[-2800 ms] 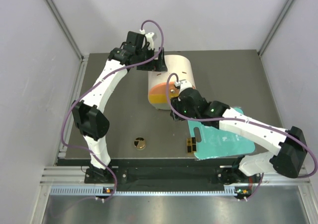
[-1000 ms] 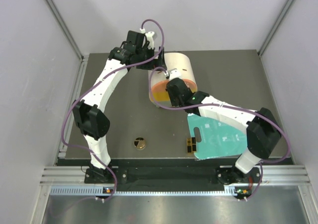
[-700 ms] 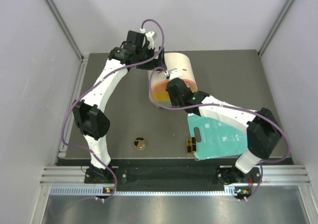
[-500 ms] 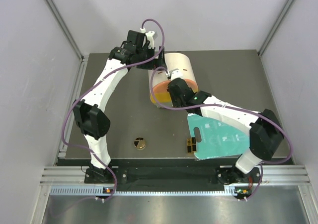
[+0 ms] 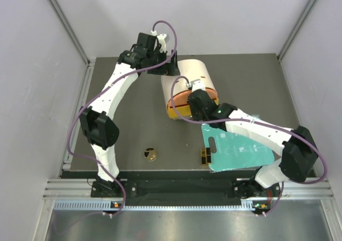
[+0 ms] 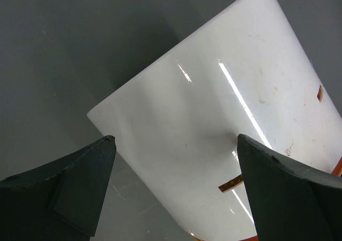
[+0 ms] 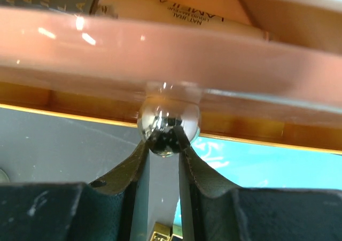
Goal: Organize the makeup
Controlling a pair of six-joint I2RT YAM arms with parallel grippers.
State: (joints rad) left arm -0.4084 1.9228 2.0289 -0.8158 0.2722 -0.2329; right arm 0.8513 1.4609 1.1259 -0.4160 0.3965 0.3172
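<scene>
Makeup tube (image 7: 181, 8) lies inside the box (image 5: 195, 72). Right hand (image 7: 165, 144) pinches the lid knob (image 7: 169, 118), likely to open it. Left hand (image 6: 173, 171), spread wide, sits over the box, maybe to steady it.

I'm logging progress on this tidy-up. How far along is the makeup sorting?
Done: at least one tube lies inside the box. In hand: the right gripper pinches the box's knob while the open left gripper straddles its far end. Left: the compact and the black-and-gold piece sit loose on the table.
</scene>
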